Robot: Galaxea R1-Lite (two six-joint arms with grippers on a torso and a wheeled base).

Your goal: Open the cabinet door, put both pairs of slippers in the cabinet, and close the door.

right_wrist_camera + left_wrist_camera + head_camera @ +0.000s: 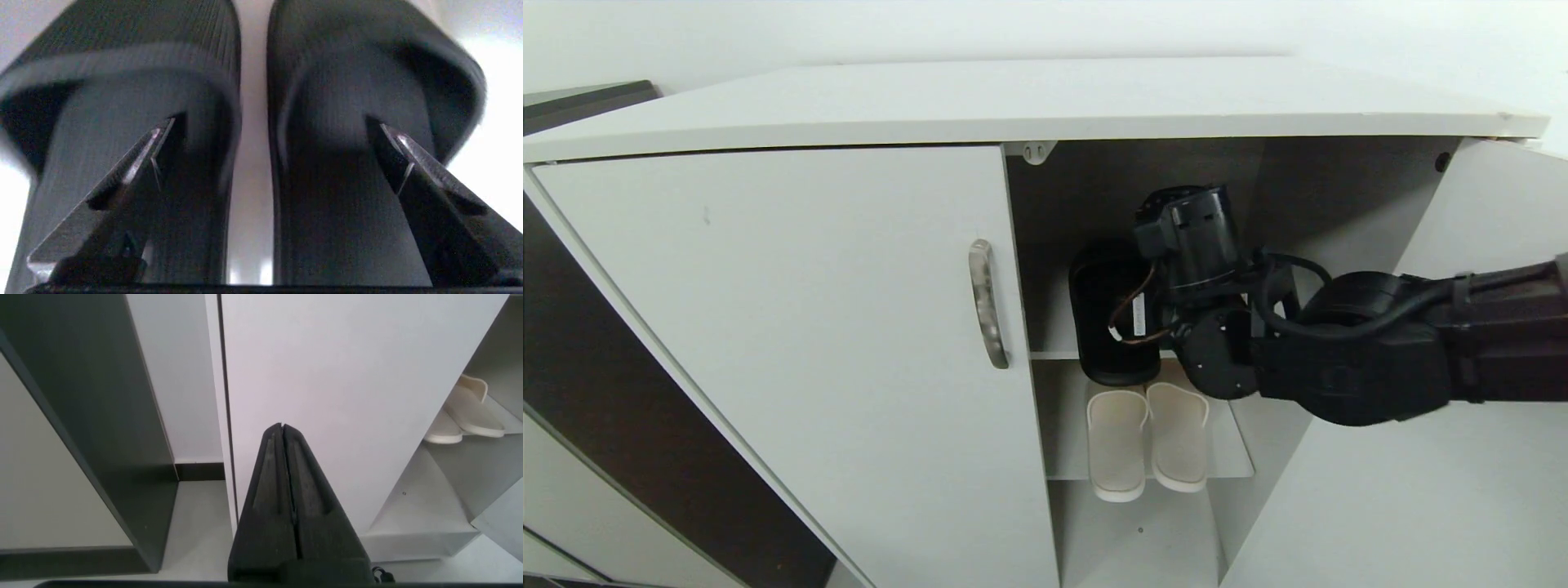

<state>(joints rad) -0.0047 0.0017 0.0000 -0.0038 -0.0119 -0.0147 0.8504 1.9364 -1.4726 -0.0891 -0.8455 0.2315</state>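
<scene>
Right end effector [271, 124] spread at two black slippers [351, 73] in cabinet [1013, 98], two white slippers [1115, 441] below, left end effector [283, 429] pressed together

**Right gripper spread across the black slippers**

The pair of black slippers [163, 73] lies side by side, a strip of pale surface [253, 180] showing between them. The right gripper [270, 131] has its fingers [106, 220] wide apart, one tip at each slipper's strap opening.
</scene>
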